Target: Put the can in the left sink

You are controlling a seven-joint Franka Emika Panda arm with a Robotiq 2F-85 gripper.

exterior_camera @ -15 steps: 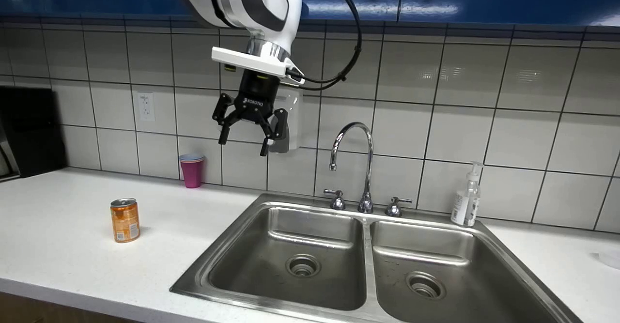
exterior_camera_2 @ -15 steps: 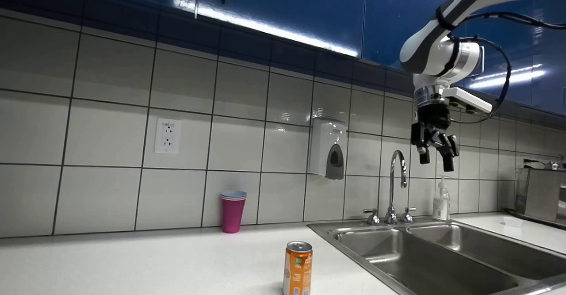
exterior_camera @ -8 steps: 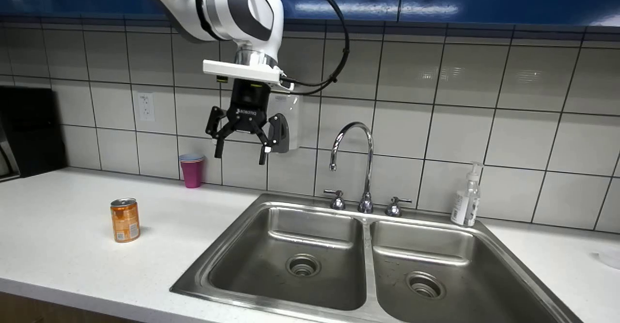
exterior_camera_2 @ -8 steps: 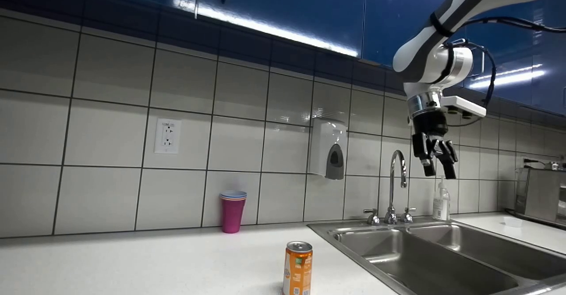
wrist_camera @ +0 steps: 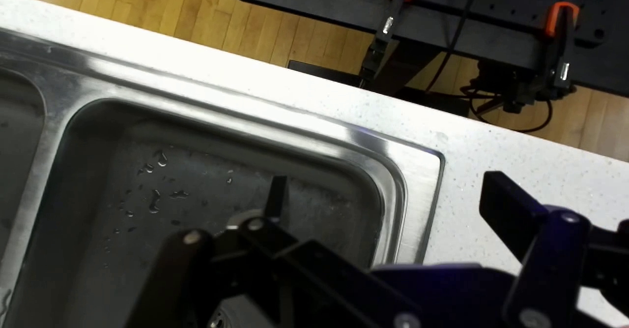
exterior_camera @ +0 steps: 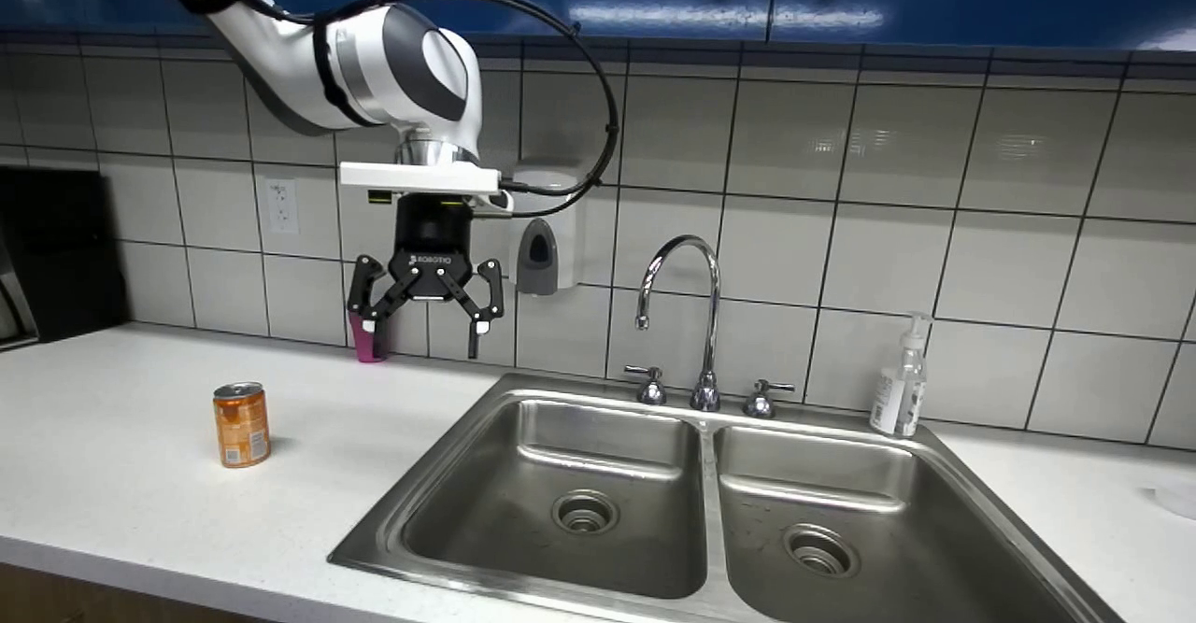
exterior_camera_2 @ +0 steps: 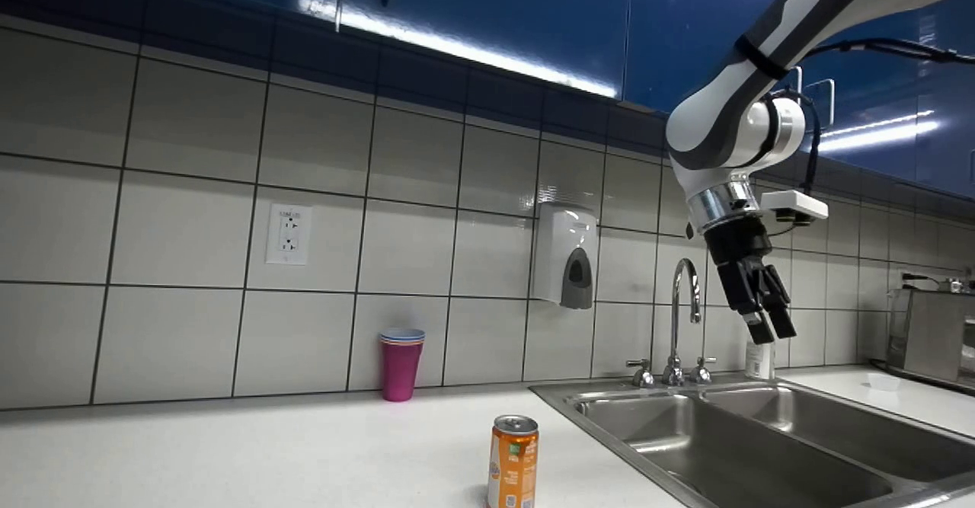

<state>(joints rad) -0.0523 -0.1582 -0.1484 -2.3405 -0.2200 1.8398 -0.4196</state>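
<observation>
The black two-fingered hand (exterior_camera: 426, 343) points down, spread wide, at the end of the bent white-and-grey arm (exterior_camera: 374, 58). The small, silver-topped orange can (exterior_camera: 241, 427) stands up on the white desk (exterior_camera: 112, 474), outside the boxy steel left sink (exterior_camera: 486, 520).

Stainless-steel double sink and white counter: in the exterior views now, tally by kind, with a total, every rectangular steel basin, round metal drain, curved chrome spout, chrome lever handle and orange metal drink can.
Rectangular steel basins: 2
Round metal drains: 2
Curved chrome spout: 1
Chrome lever handles: 2
Orange metal drink can: 1
Total: 8
</observation>
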